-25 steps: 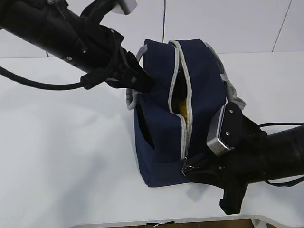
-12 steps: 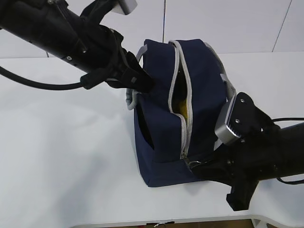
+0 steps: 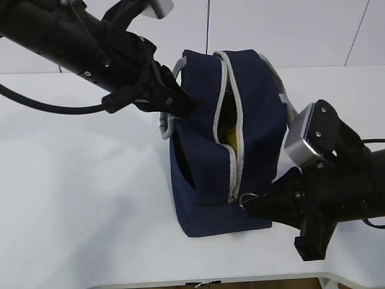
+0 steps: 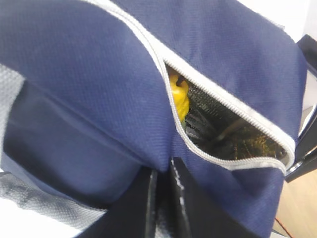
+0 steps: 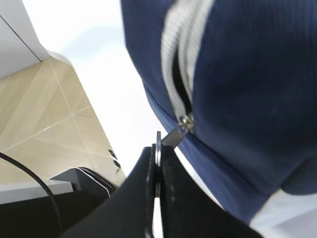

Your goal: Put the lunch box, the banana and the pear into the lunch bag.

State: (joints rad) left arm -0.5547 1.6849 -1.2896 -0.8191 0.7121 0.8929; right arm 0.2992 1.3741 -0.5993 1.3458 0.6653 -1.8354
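The navy lunch bag (image 3: 252, 120) stands mid-table, its grey zipper (image 3: 231, 162) gaping along the top. My left gripper (image 3: 183, 105) is shut on the bag's fabric at its left side; the left wrist view shows the jaws (image 4: 163, 171) pinching a navy fold. Through the gap shows a yellow fruit (image 4: 178, 94) with a dark tip; pear or banana, I cannot tell. The lunch box is hidden. My right gripper (image 3: 245, 203) is shut on the metal ring pull (image 5: 158, 144) at the zipper's low front end, the slider (image 5: 185, 121) just above the bag's bottom corner.
A grey webbing handle (image 3: 165, 127) hangs beside the left gripper. The white table's front edge (image 3: 240, 280) runs just below the right arm, and wooden floor (image 5: 49, 109) shows beyond it. A white wall stands behind the bag.
The right arm has swung up and to the right, still holding the ring pull, which rose slightly along the bag's front corner. The left arm and bag have stayed put.
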